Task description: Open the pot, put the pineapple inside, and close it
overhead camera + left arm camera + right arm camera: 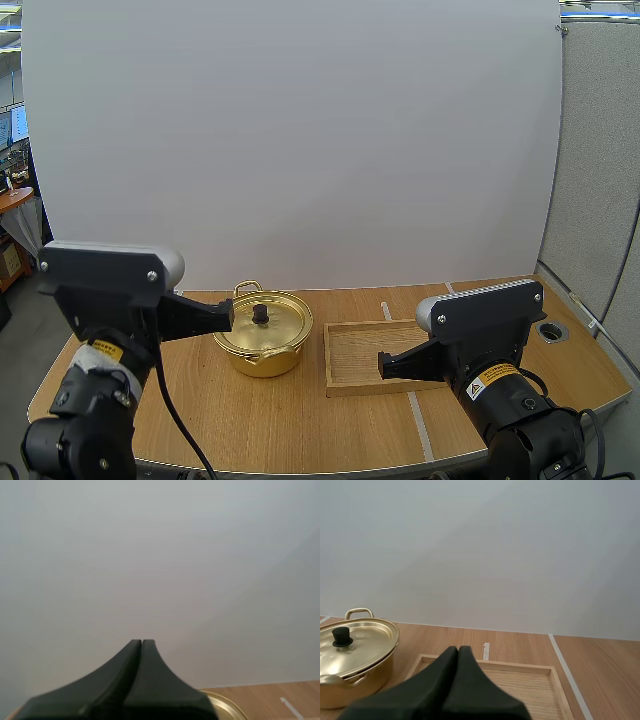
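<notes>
Golden pot: centre-left of the high frame, lid on.
Wooden tray: just right of the pot, apart.
Left gripper: fingers pressed together on nothing, by the pot's left rim.
Right gripper: clenched on nothing, over the tray's near part.
Right wrist view: pot's rear handle, side-on.
Left wrist view: a sliver of golden rim.

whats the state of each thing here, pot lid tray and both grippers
pot: upright on the table, closed
lid: seated on the pot, black knob up
tray: flat on the table beside the pot, not touching it; the part that shows is bare
left gripper: shut on nothing, raised by the pot's rim
right gripper: shut on nothing, raised over the tray
</notes>
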Robot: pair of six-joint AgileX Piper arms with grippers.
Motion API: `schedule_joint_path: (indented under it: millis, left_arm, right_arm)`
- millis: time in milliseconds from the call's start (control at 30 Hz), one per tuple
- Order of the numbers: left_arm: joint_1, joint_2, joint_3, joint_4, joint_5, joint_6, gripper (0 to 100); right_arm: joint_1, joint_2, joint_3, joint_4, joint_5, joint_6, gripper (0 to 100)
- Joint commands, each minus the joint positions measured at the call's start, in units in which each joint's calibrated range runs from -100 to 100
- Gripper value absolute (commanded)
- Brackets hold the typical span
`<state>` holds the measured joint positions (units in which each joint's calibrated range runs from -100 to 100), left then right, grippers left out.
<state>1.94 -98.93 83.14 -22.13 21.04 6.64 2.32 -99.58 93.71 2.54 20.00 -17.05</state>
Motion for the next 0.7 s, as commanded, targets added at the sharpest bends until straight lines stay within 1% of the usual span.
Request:
schedule_joint_path:
  millis: [0,133,167,233,267,300,400,433,467,533,600,667]
  left_arm:
    - [0.14,-1.1,6.2,0.5,-3.8,-0.2,0]
    - [0.14,-1.1,13.9,1.8,-15.2,-0.1,0]
    - [0.14,-1.1,16.1,1.8,-19.7,0.2,0]
    - [0.14,-1.1,16.9,1.8,-23.7,0.2,0]
    - [0.14,-1.1,16.9,1.8,-17.6,0.3,0]
    - [0.07,-1.1,16.9,1.8,-15.2,0.3,0]
    - [0.00,-1.1,16.9,1.8,-11.9,0.7,0]
    - [0.00,-1.1,16.9,1.8,-11.4,1.1,0]
    - [0.00,-1.1,16.9,1.8,-10.6,2.4,0]
    - [0.00,-1.1,16.9,2.4,-9.4,6.5,0]
    - [0.00,-1.1,16.9,3.7,-9.0,6.7,0]
    - [0.00,-1.1,16.9,3.7,-5.7,4.4,0]
  right_arm:
    - [-0.3,-0.4,0.2,0.2,-0.2,0.0,0]
    - [-0.3,-0.4,1.3,0.2,-0.4,0.0,0]
    - [-0.4,-0.4,2.2,0.2,-0.4,0.0,0]
    - [-0.7,-0.4,3.9,0.2,-0.4,0.0,0]
    - [-0.9,-0.4,4.8,0.2,-0.7,0.0,0]
    - [-1.1,-0.4,5.6,0.2,-0.8,0.0,0]
    - [-1.6,-0.4,6.3,0.6,-1.0,0.0,0]
    - [-1.6,-0.4,6.3,0.9,0.9,0.0,0]
    - [-1.8,-0.4,6.3,0.9,3.3,0.0,0]
    - [-1.8,-0.4,6.3,0.8,4.7,0.0,0]
    - [-1.8,-0.4,6.3,0.7,5.8,0.0,0]
    - [-1.9,-0.4,6.3,0.7,7.1,0.0,0]
